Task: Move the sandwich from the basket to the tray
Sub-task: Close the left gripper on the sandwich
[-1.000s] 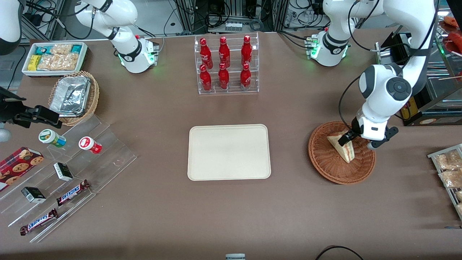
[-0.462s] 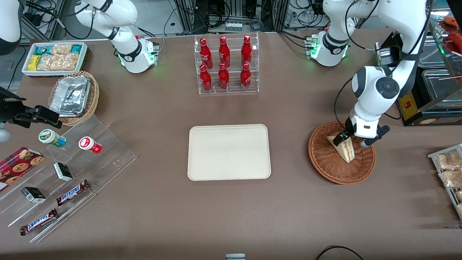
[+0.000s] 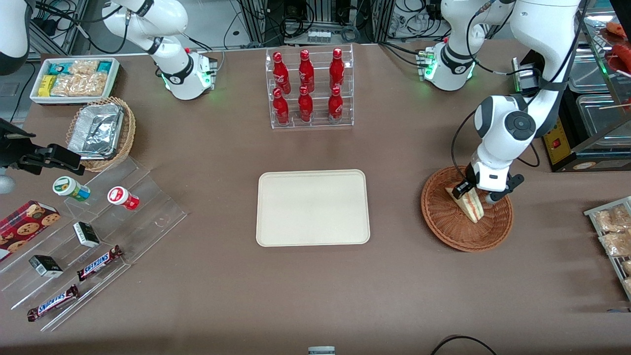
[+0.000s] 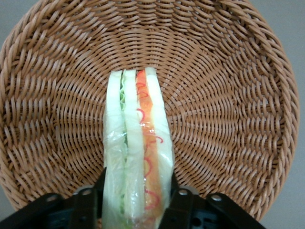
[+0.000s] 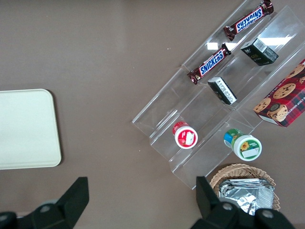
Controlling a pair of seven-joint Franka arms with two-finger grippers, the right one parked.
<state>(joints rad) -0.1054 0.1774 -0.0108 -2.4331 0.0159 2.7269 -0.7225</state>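
Observation:
The sandwich (image 3: 472, 208), a clear-wrapped wedge with green and red filling, stands on edge in the reddish-brown wicker basket (image 3: 443, 224) toward the working arm's end of the table. My left gripper (image 3: 472, 194) is down in the basket, on the end of the sandwich farther from the front camera. In the left wrist view its two black fingers (image 4: 97, 191) press the wrap on both sides of the sandwich (image 4: 138, 138), with the basket's weave (image 4: 228, 95) all around. The cream tray (image 3: 312, 207) lies flat at the table's middle, bare; it also shows in the right wrist view (image 5: 24, 129).
A clear rack of red bottles (image 3: 309, 88) stands farther from the front camera than the tray. Snack packets (image 3: 611, 231) lie at the working arm's table edge. A stepped acrylic shelf with snacks (image 3: 88, 231), a tan basket with foil containers (image 3: 98, 130) and a white snack bin (image 3: 74, 79) lie toward the parked arm's end.
The left arm's wrist and gripper have shifted toward the tray's side and lowered over the sandwich's end. The sandwich and the basket have hardly moved.

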